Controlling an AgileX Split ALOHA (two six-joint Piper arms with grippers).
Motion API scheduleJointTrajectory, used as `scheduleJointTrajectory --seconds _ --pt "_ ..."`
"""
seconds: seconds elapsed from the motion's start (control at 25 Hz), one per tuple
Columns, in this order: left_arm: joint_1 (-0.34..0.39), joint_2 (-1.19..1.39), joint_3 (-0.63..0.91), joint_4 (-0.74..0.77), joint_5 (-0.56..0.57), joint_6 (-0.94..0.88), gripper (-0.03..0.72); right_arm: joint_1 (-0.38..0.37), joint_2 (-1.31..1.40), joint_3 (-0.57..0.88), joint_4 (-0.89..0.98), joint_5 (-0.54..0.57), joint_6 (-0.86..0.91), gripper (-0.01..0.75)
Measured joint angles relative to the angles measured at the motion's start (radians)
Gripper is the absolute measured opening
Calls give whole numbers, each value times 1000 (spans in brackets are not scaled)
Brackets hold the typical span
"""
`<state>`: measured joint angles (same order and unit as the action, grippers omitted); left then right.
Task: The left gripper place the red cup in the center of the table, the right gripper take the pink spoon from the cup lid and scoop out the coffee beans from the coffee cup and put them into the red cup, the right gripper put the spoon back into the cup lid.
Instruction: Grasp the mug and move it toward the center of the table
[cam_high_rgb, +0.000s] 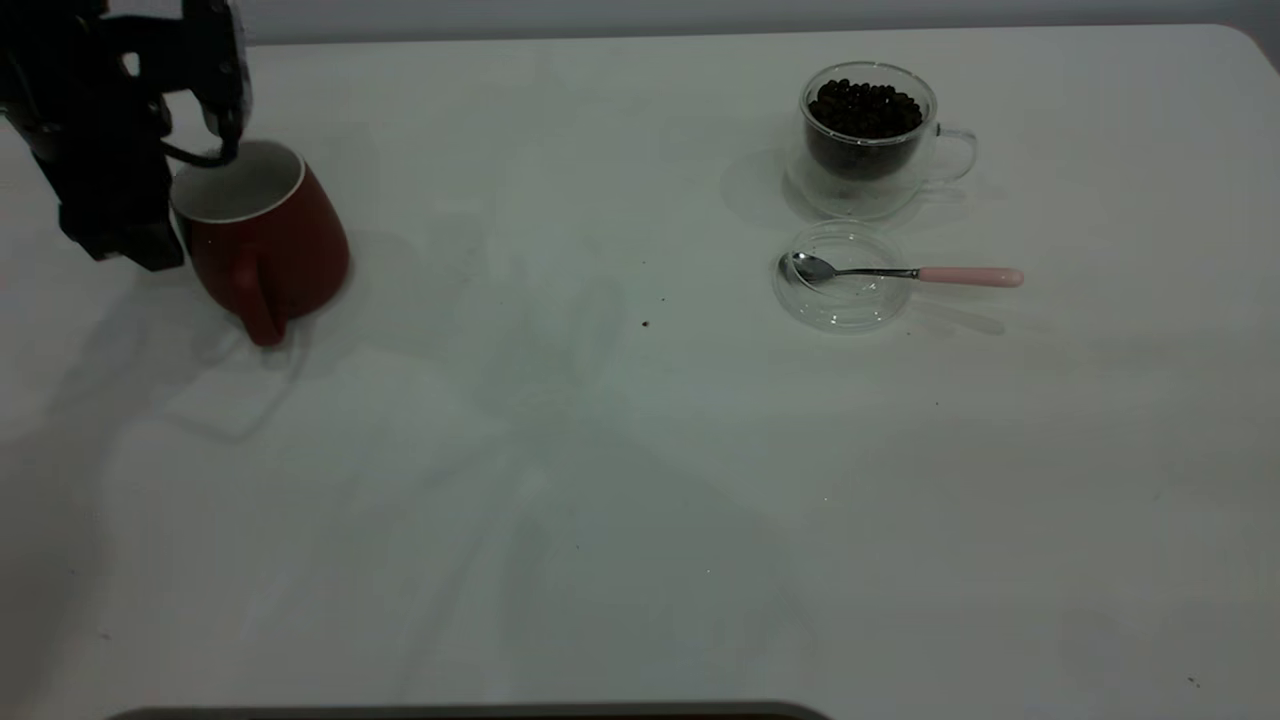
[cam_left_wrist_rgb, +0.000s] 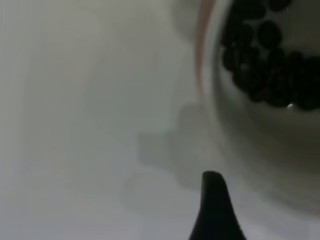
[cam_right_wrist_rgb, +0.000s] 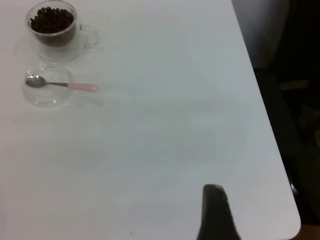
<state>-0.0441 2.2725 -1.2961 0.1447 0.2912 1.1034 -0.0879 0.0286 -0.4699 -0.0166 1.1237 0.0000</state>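
— We see the table, white, speckled. Near its left edge our left gripper is open at the rim of the red cup, which tilts, white inside.

— Toward the far right corner, the coffee cup holds the coffee beans; just nearer us, the pink spoon lies across the cup lid. The right gripper? Open and empty, high above the table.

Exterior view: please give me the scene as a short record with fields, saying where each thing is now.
red cup: left part of the table, handle toward the camera
left gripper: at the red cup's rim
coffee cup: far right, holds coffee beans
cup lid: just in front of the coffee cup
pink spoon: bowl in the cup lid, handle pointing right
right gripper: seen only in its wrist view, far from the spoon
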Motion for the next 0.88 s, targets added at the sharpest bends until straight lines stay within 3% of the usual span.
scheduleJointTrajectory --seconds 0.36,0.88 --pt "-136 28 -5 2 -47 -24 586 0 0 0 0 0 0 537" --pt "-364 50 -5 -1 -218 -248 586 0 0 0 0 0 0 537"
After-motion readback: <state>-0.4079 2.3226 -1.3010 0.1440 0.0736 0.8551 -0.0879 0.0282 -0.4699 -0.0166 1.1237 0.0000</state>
